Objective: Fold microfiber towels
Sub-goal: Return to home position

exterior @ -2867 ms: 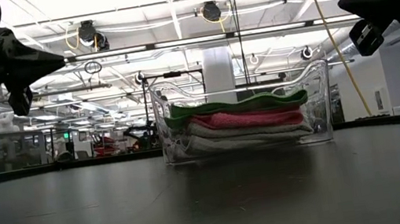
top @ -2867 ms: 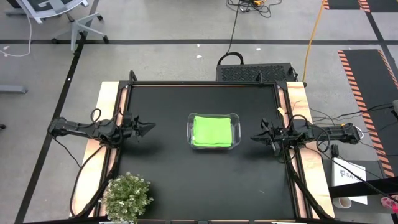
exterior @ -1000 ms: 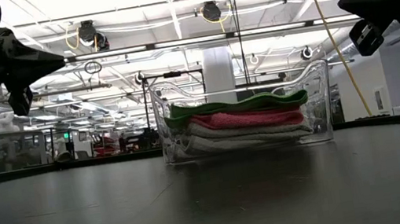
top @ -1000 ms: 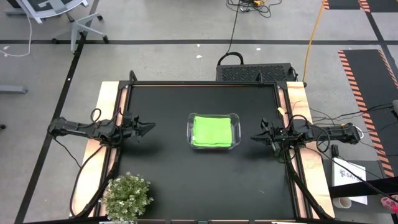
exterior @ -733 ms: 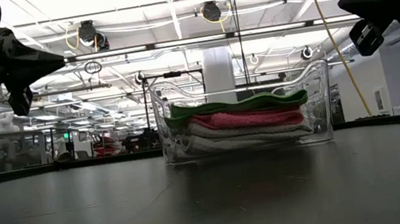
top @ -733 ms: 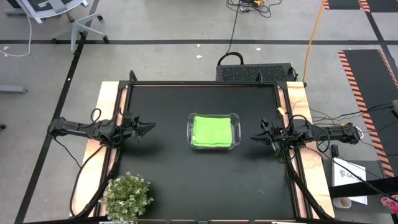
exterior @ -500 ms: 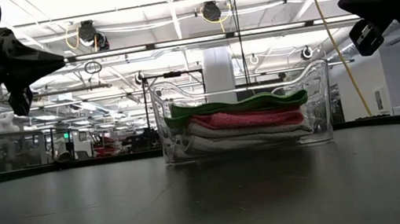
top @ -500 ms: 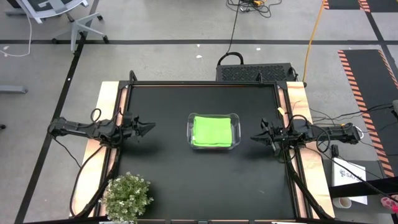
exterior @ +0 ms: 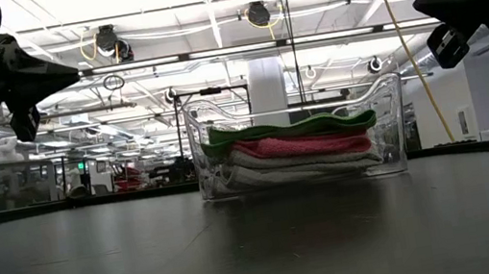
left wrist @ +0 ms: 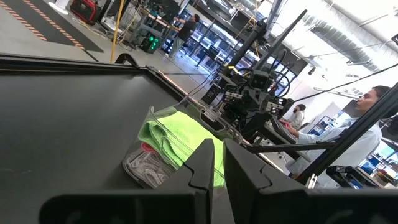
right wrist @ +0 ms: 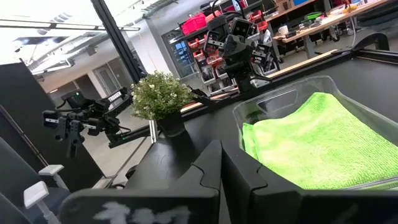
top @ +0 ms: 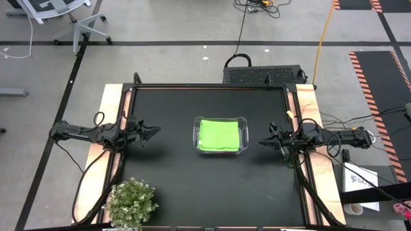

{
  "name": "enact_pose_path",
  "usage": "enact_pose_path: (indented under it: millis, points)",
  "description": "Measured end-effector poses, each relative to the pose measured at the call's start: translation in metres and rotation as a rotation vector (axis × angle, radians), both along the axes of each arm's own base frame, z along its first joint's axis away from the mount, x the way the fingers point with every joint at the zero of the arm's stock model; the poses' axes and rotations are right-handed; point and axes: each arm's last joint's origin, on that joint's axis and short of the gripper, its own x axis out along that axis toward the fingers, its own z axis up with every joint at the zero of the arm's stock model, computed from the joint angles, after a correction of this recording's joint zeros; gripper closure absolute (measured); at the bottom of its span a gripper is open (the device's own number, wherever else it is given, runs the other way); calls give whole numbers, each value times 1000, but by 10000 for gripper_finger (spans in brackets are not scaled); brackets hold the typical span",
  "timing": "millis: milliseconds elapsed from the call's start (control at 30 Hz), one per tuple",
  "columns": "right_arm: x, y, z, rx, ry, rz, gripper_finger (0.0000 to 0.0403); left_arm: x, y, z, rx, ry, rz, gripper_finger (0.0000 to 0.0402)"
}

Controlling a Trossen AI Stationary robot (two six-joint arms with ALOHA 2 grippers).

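A clear plastic bin [top: 220, 135] stands at the middle of the black table. In it the folded towels lie stacked: the lime green towel [top: 219, 135] on top, a pink one [exterior: 299, 144] under it, white ones [exterior: 288, 166] at the bottom. My left gripper [top: 156, 131] hovers shut and empty above the table's left side, pointing at the bin. My right gripper [top: 262, 142] hovers shut and empty above the right side, pointing at the bin. The green towel also shows in the left wrist view [left wrist: 177, 134] and in the right wrist view [right wrist: 311, 140].
A small green bushy plant [top: 130, 203] stands at the table's near left corner. The table mat [top: 173, 186] lies bare around the bin. People show in the room beyond the table [left wrist: 373, 106].
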Motion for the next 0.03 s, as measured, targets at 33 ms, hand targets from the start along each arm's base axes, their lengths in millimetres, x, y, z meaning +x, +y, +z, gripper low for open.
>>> enact_pose_path:
  millis: [33]
  points:
    - [0, 0, 0, 0, 0, 0, 403, 0, 0, 0, 0, 0, 0, 366]
